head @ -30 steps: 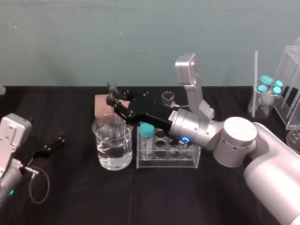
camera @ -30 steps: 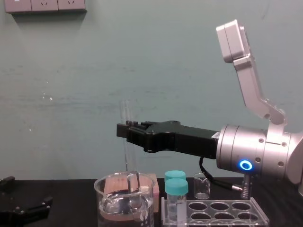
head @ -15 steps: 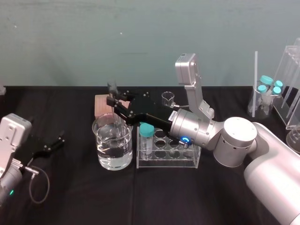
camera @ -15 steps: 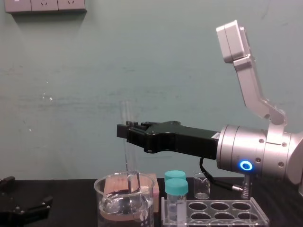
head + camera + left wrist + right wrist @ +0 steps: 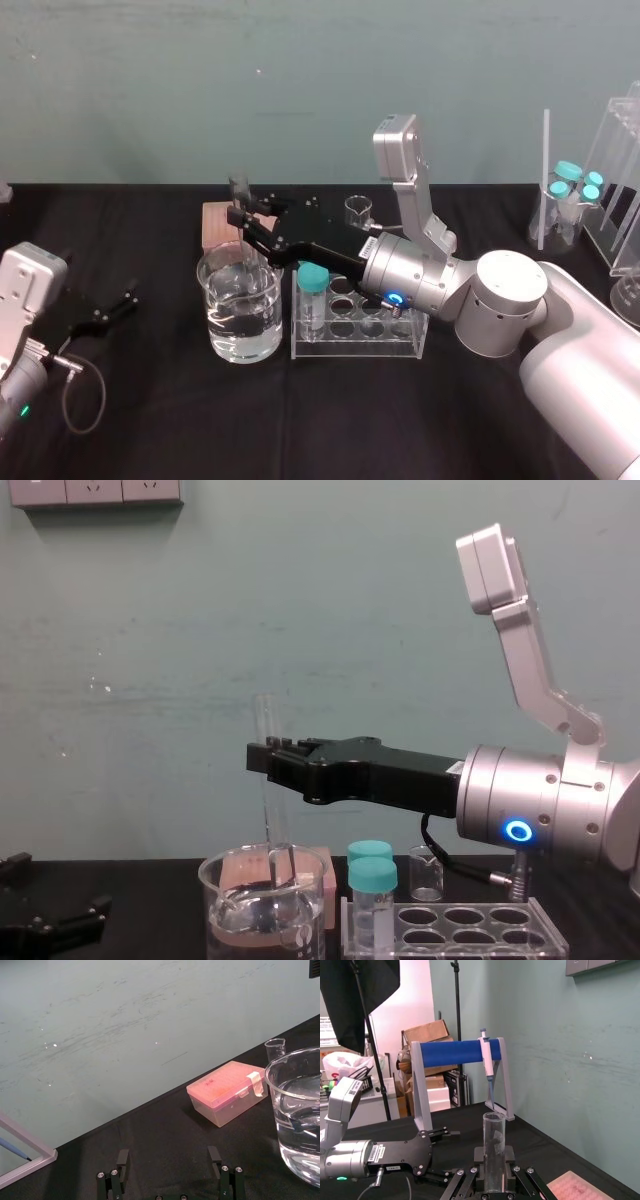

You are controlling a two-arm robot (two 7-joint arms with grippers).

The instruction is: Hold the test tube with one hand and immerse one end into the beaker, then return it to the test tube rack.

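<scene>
- The right gripper (image 5: 262, 761) reaches in sideways above the beaker (image 5: 222, 910). Its fingers are closed narrow on the test tube (image 5: 266, 720) well above mid-length, and the right wrist view shows the glass standing between the two pads.
- The test tube's long axis is upright. Its open mouth is well above the beaker's rim, and its round end is down inside the beaker — in the water, as far as I can judge.
- The test tube rack (image 5: 370, 345) stands just beside the beaker, on the robot's right of it. A teal-capped vial (image 5: 313, 290) fills the hole nearest the beaker, and the holes farther off look unfilled.
- The return likely turns on rising along the tube's own axis until the round end tops the beaker's rim and the vial's cap — then crossing away from the beaker to an unfilled hole.
- The left gripper (image 5: 125, 303) is parked well away from the beaker on the robot's left, with its fingers spread wide and holding nothing.
</scene>
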